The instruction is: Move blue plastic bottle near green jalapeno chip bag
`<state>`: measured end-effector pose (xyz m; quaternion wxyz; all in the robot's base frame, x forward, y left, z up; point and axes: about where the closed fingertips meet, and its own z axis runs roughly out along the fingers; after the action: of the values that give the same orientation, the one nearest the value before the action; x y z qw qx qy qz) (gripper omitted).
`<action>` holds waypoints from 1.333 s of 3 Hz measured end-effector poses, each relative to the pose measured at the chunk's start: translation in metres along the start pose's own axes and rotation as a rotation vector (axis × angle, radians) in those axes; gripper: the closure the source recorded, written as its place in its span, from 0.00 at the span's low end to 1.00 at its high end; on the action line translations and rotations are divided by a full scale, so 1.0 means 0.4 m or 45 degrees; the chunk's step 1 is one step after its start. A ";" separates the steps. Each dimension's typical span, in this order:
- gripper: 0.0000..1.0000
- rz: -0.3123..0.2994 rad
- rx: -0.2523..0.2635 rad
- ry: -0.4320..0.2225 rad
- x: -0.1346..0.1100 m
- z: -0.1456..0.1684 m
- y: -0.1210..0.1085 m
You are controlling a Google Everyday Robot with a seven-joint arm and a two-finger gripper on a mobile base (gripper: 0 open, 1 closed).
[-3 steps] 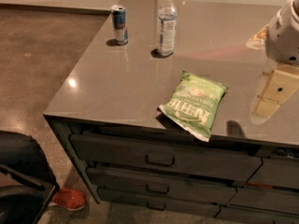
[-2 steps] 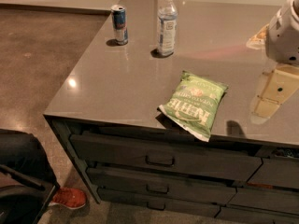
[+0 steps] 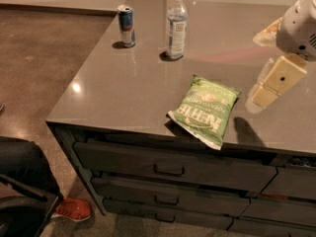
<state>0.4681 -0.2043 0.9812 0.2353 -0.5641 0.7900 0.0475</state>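
The blue plastic bottle (image 3: 176,24) stands upright at the back of the grey counter, clear with a white cap and pale label. The green jalapeno chip bag (image 3: 206,108) lies flat near the counter's front edge, one white sealed end hanging slightly over it. My gripper (image 3: 274,83) hangs above the counter at the right, to the right of the bag and well away from the bottle. It holds nothing that I can see.
A short blue-and-silver can (image 3: 126,25) stands left of the bottle. The grey counter (image 3: 118,93) has dark drawers (image 3: 168,169) below its front edge. A dark chair (image 3: 22,191) and a red shoe (image 3: 73,209) are on the floor at lower left.
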 end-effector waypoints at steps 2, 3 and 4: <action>0.00 0.328 0.050 -0.394 -0.078 0.033 -0.114; 0.00 0.479 0.203 -0.458 -0.116 0.060 -0.151; 0.00 0.547 0.295 -0.487 -0.134 0.079 -0.175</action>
<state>0.5555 -0.1720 0.9894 0.4270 -0.3343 0.8328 0.1110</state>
